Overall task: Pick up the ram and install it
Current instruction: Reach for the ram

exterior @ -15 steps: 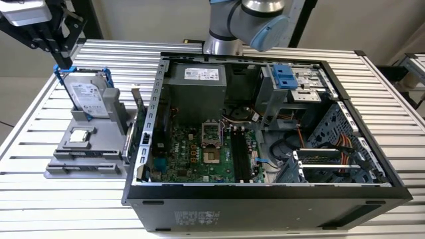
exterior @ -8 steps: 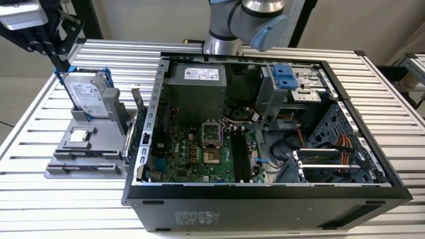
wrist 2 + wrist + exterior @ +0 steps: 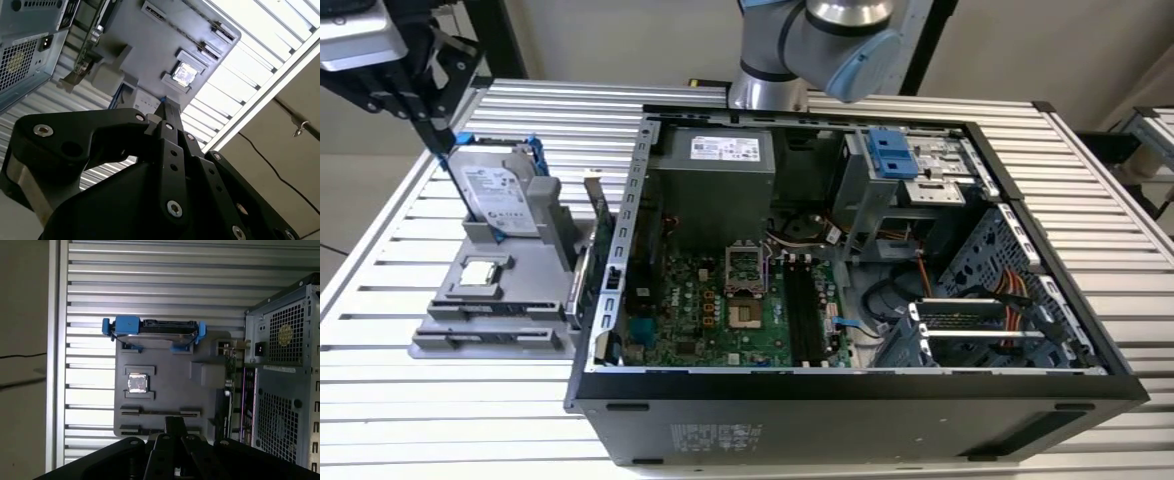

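Plainly, the jaws are pinched together, empty. The ram (image 3: 230, 390) stands edge-up in its holder (image 3: 170, 372), below and beside them, easing a grasp.

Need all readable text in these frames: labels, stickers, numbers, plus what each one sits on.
Nothing is legible enough to quote.
White label on the hard drive: print present, too small to read.
Sticker on top of the power supply: too small to read.
Sticker on the case, near outer panel: blurred.
Markings on the motherboard: too small to read.
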Controlling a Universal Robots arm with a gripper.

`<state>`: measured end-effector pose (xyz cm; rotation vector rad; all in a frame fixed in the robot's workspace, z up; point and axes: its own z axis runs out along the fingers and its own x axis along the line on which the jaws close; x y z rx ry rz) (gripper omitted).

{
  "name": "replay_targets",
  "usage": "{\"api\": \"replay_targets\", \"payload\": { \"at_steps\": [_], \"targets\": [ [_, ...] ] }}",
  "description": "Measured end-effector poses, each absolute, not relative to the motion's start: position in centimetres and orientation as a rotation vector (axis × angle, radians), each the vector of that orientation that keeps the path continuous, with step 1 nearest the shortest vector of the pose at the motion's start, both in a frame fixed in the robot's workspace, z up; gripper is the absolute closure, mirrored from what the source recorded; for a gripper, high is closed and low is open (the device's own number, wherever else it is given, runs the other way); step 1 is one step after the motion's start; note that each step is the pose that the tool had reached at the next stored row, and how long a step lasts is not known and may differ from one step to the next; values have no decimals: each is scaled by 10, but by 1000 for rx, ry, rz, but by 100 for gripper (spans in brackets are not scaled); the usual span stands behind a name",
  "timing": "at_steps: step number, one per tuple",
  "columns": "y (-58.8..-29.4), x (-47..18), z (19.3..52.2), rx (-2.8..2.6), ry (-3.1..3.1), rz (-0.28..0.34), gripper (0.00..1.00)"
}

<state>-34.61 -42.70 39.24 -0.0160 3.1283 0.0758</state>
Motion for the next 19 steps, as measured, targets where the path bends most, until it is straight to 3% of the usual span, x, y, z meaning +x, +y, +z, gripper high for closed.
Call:
{"api": "replay_targets", "payload": {
  "at_steps": [19],
  "targets": [
    [-462, -347, 392, -16, 3128, 76, 100]
  ]
}}
